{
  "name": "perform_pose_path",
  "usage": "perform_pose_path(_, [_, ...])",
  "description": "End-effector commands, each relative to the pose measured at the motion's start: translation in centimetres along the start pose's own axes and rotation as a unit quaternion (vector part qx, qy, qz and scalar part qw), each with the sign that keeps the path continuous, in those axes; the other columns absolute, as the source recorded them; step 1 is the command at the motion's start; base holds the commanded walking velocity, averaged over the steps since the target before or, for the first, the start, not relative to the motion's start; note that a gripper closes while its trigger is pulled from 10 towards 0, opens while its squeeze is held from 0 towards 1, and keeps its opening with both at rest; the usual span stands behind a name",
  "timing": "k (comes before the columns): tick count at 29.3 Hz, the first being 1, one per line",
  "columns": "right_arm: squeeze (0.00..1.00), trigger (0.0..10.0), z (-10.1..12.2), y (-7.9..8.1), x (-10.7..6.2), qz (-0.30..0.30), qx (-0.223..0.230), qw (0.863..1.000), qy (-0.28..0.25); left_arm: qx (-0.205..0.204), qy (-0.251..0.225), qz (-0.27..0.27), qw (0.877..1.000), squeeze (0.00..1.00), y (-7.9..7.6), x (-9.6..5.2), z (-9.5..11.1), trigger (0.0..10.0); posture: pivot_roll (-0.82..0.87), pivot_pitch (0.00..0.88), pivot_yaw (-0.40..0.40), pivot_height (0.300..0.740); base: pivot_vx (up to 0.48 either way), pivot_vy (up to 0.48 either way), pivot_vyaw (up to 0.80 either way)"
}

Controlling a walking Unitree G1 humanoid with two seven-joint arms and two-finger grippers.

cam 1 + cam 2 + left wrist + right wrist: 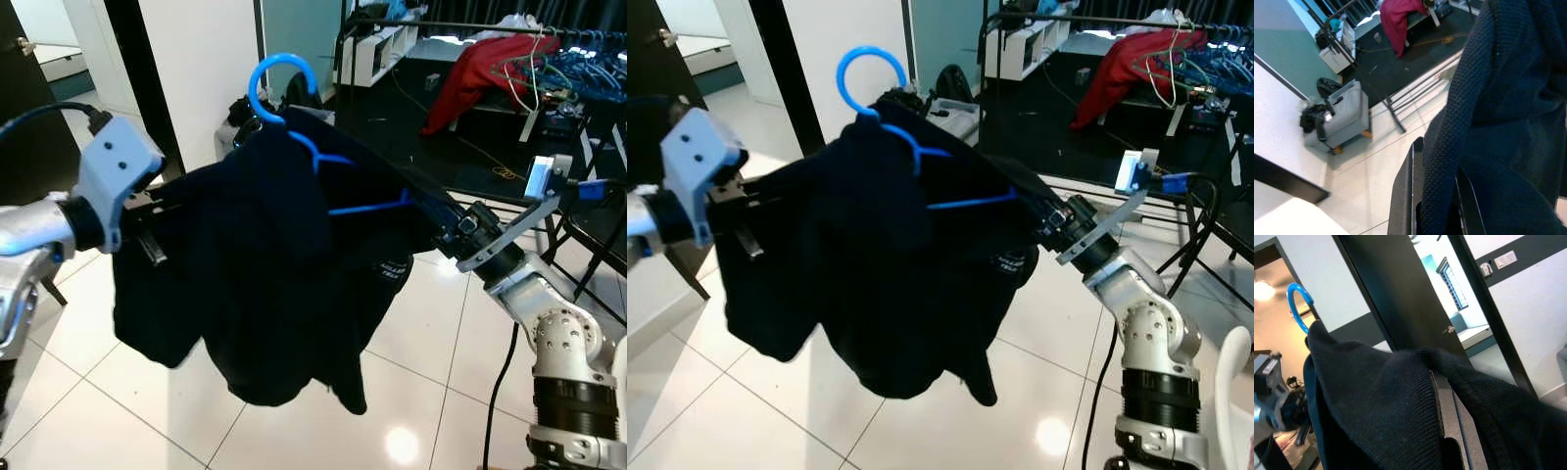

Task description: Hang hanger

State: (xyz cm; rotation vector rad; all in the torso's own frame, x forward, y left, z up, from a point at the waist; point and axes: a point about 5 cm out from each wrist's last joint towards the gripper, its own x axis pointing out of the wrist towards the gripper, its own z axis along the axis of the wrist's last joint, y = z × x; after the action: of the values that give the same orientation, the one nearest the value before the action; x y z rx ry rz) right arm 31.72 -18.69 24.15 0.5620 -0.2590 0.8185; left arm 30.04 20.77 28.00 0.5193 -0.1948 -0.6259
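A blue plastic hanger (279,73) carries a dark navy garment (265,284), held up in mid-air between my two arms with the hook pointing up. My left gripper (147,230) grips the garment's left shoulder; in the left wrist view the knitted cloth is pinched between its black fingers (1403,196). From the right, my right gripper (436,215) reaches into the garment's other shoulder at the hanger's end. Cloth lies over its finger (1447,416) in the right wrist view, and the fingertips are hidden.
A clothes rail (588,39) with several blue hangers and a red garment (480,69) stands at the back right over a dark floor. White shelves (377,49) are behind, a black door frame (137,69) to the left, and a black stand (588,245) near my right arm. White tiles (118,411) lie below.
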Motion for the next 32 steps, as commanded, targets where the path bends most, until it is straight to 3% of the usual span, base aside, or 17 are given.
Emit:
perform_pose_path(1, [0.0, 0.0, -1.6, 0.1, 0.9, -0.002, 0.011, 0.999, 0.032, -0.007, -0.01, 0.011, 1.0, 0.0, -1.2, 0.6, 0.2, 10.0, -0.03, 0.0, -0.002, 0.74, 0.0, 0.0, 0.0])
perform_pose_path(5, [0.0, 0.0, -1.8, 0.0, 1.1, -0.007, 0.012, 0.999, 0.033, -0.01, -0.002, 0.019, 1.0, 0.0, -1.5, 0.8, -0.3, 10.0, -0.03, 0.0, -0.002, 0.74, 0.0, 0.0, 0.0])
perform_pose_path(9, [0.0, 0.0, -2.2, -0.2, 2.1, -0.02, 0.01, 0.999, 0.038, -0.035, 0.008, 0.062, 0.997, 0.0, -3.0, 2.7, -0.8, 10.0, -0.02, 0.0, -0.007, 0.74, 0.0, 0.0, 0.0])
perform_pose_path(13, [0.0, 0.0, -2.2, -0.2, 2.3, -0.021, 0.009, 0.999, 0.038, -0.037, 0.013, 0.067, 0.997, 0.0, -3.7, 3.3, -0.9, 10.0, -0.02, 0.0, -0.007, 0.74, 0.0, 0.0, 0.0])
perform_pose_path(15, [0.0, 0.0, -2.2, -0.3, 2.5, -0.028, 0.003, 0.999, 0.037, -0.047, 0.042, 0.093, 0.994, 0.0, -4.9, 4.1, -1.7, 10.0, -0.03, 0.0, -0.005, 0.74, 0.0, 0.0, 0.0])
perform_pose_path(17, [0.0, 0.0, -2.0, -0.5, 2.4, -0.034, 0.0, 0.999, 0.035, -0.045, 0.062, 0.104, 0.992, 0.0, -5.1, 4.1, -2.2, 10.0, -0.03, 0.0, -0.005, 0.74, 0.0, 0.0, 0.0])
perform_pose_path(19, [0.0, 0.0, -1.3, -1.5, 1.7, -0.064, -0.012, 0.997, 0.031, -0.022, 0.124, 0.096, 0.987, 0.0, -5.2, 3.1, -3.8, 10.0, -0.03, 0.0, -0.007, 0.74, 0.0, 0.0, 0.0])
perform_pose_path(25, [0.0, 0.0, 0.0, -3.0, 0.7, -0.108, -0.03, 0.993, 0.019, 0.018, 0.193, 0.085, 0.977, 0.0, -4.7, 1.3, -5.4, 10.0, -0.03, 0.0, -0.004, 0.74, 0.0, 0.0, 0.0])
perform_pose_path(27, [0.0, 0.0, 0.8, -3.6, 0.2, -0.125, -0.037, 0.991, 0.01, 0.056, 0.245, 0.109, 0.962, 0.0, -3.6, 0.1, -6.4, 10.0, -0.03, 0.0, -0.002, 0.74, 0.0, 0.0, 0.0])
perform_pose_path(30, [0.0, 0.0, 1.0, -3.7, 0.1, -0.128, -0.038, 0.991, 0.006, 0.074, 0.265, 0.121, 0.954, 0.0, -3.1, -0.3, -6.7, 10.0, -0.03, 0.0, -0.002, 0.74, 0.0, 0.0, 0.0])
perform_pose_path(31, [0.0, 0.0, 1.1, -3.7, 0.1, -0.128, -0.038, 0.991, 0.005, 0.069, 0.267, 0.164, 0.947, 0.0, -2.0, -0.7, -6.7, 10.0, -0.03, 0.0, 0.0, 0.74, 0.0, 0.0, 0.0])
perform_pose_path(32, [0.0, 0.0, 1.1, -3.7, 0.1, -0.128, -0.038, 0.991, 0.005, 0.069, 0.267, 0.164, 0.947, 0.0, -2.0, -0.7, -6.7, 10.0, -0.03, 0.0, 0.0, 0.74, 0.0, 0.0, 0.0])
